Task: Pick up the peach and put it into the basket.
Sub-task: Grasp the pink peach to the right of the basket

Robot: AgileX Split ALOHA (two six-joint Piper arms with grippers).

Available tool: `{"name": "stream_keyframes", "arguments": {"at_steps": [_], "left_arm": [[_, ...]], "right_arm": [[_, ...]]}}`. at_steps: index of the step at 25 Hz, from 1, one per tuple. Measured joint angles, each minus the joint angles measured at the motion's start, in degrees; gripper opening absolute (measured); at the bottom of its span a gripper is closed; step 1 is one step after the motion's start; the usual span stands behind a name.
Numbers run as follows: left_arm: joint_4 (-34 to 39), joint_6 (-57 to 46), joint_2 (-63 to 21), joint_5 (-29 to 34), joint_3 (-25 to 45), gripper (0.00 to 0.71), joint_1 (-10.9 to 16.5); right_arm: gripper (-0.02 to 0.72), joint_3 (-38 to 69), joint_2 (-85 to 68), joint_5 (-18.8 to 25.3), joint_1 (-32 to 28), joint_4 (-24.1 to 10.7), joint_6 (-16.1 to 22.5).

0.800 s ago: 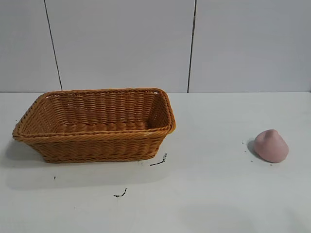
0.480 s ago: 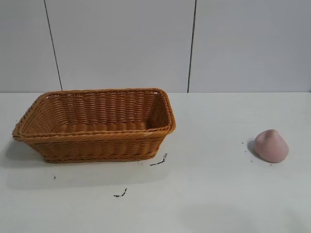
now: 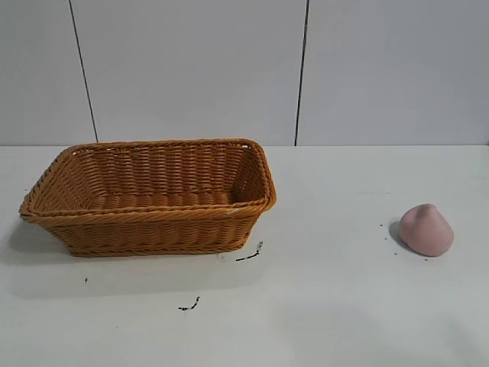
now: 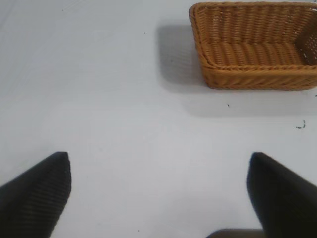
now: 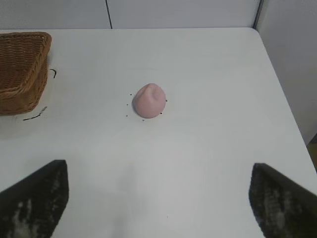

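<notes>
Peach [image 3: 426, 230] is sitting on the white table [image 3: 336, 306] toward the right side in the exterior view, resting on its broad base with its blunt tip pointing up and leaning slightly toward the far side; it is too rounded to be showing any clear long axis. A few tiny dark specks are lying on the table around it. The basket [image 3: 150, 197] is standing well apart to the left, its long side running left to right and its open top facing up, with nothing showing inside it. Two small black scribble marks [image 3: 250, 254] are sitting on the table just near the basket's right near corner, between basket and peach, but they are flat. Open table surface is lying between the two things.

Neither arm is showing in the exterior view. The right gripper [image 5: 158, 208] is hovering above the table, its fingers spread wide and holding nothing, with the peach [image 5: 149, 100] centred farther off between them. The left gripper [image 4: 158, 198] is also hanging over bare table with fingers spread wide and empty, the basket [image 4: 255, 44] farther off.
</notes>
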Motion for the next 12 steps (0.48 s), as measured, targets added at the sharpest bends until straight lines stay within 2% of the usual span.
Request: {"name": "stream_keyframes", "arguments": {"at_steps": [7, 12], "left_arm": [[0.0, 0.0, 0.0, 0.0, 0.0, 0.693, 0.0], [0.0, 0.0, 0.0, 0.0, 0.0, 0.693, 0.0]], "right_arm": [[0.689, -9.3, 29.1, -3.8, 0.0, 0.1, -0.9], [0.695, -18.2, 51.4, -4.6, 0.0, 0.1, -1.6]]}}
